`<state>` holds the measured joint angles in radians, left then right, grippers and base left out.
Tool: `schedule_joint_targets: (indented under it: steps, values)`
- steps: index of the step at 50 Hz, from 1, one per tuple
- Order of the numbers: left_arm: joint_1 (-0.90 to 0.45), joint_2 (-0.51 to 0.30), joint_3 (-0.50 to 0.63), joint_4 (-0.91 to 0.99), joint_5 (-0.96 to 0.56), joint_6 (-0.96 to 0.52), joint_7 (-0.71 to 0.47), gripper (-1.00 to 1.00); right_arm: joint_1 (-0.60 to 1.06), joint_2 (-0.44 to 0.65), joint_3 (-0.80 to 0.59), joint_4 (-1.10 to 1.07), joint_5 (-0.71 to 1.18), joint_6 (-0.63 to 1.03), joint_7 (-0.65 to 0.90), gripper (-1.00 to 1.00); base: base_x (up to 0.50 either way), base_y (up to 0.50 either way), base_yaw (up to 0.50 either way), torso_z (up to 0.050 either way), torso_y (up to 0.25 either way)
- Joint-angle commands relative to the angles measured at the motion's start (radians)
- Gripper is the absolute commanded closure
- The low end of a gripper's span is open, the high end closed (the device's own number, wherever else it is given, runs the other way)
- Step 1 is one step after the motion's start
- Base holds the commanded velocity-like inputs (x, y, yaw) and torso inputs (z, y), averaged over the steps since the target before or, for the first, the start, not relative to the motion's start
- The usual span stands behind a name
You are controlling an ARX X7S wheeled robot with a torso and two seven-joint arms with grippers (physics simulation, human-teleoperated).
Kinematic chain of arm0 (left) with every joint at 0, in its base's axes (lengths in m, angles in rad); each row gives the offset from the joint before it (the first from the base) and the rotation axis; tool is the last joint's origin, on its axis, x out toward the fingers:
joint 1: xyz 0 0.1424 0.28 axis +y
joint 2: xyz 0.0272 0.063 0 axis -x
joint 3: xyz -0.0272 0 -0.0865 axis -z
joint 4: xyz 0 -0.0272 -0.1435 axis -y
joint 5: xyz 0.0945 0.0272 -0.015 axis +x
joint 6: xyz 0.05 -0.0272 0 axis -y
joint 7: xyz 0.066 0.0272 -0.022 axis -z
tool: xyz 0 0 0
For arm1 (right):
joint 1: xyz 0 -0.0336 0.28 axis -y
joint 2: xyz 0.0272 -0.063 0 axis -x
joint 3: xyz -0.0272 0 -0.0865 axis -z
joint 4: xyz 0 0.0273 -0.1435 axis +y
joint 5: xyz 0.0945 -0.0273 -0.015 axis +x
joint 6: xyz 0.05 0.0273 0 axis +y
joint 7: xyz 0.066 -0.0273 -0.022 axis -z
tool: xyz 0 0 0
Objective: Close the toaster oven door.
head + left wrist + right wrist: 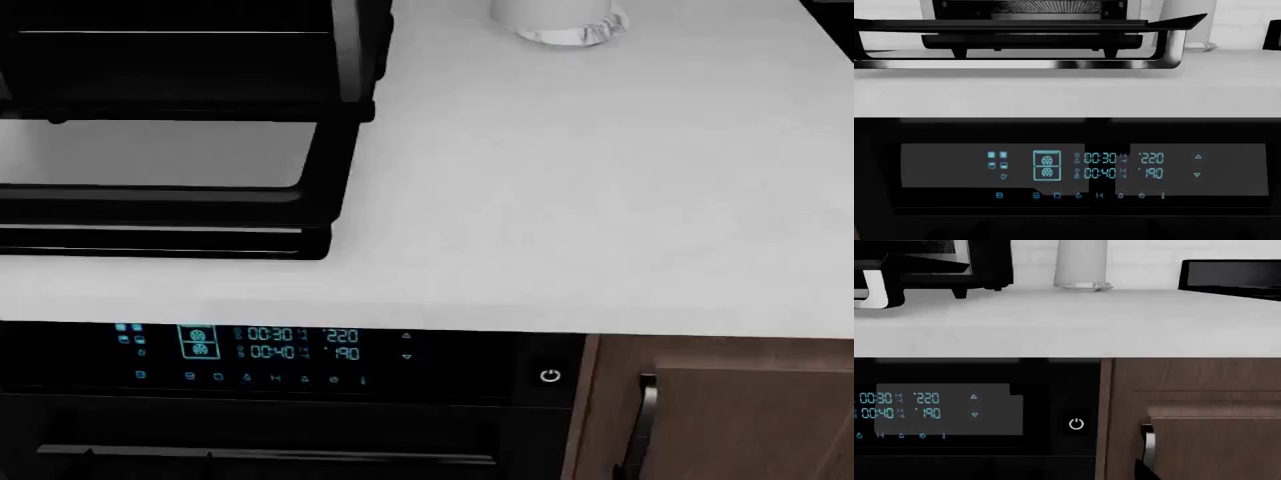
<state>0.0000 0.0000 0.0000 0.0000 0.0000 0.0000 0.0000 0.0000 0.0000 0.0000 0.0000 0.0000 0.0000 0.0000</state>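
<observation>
I see the toaster oven door (160, 190) as glossy black with a polished metal handle (1054, 64). The tabletop (574, 200) looks matt white; the cabinet front (1187, 415) is brown wood grain.

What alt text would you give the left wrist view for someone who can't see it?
A black-framed toaster oven door hangs open, lying flat, its silver bar handle nearest the camera over a white countertop. Behind it is the black toaster oven. Below the counter, a black built-in oven panel glows with blue digits.

Black toaster oven (174, 50) on white countertop, toaster oven door (160, 195) folded down flat, open, silver-handled
</observation>
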Motion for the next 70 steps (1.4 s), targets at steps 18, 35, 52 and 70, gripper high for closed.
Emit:
schedule_joint_targets:
  steps: [18, 35, 52, 70]
  values:
    - [0.014, -0.081, 0.097, -0.012, -0.065, 0.091, -0.052, -1.00, 0.014, 0.092, -0.122, 0.008, 0.078, -0.033, 0.129, -1.00, 0.00, 0.00, 0.00, 0.023, 0.000]
    - [0.002, -0.102, 0.118, 0.004, -0.085, 0.114, -0.068, -1.00, 0.019, 0.113, -0.145, -0.052, 0.084, 0.014, 0.161, -1.00, 0.00, 0.00, 0.00, 0.050, 0.000]
    - [-0.003, -0.146, 0.132, 0.161, -0.142, -0.026, -0.063, -1.00, 0.024, 0.142, -0.151, -0.144, 0.107, 0.073, 0.178, -1.00, 0.00, 0.00, 0.00, 0.050, 0.000]
    - [-0.224, -0.241, 0.099, 0.400, -0.209, -0.507, -0.103, -1.00, 0.244, 0.278, -0.087, -0.649, 0.107, 0.557, 0.198, -1.00, 0.00, 0.00, 0.00, 0.007, 0.000]
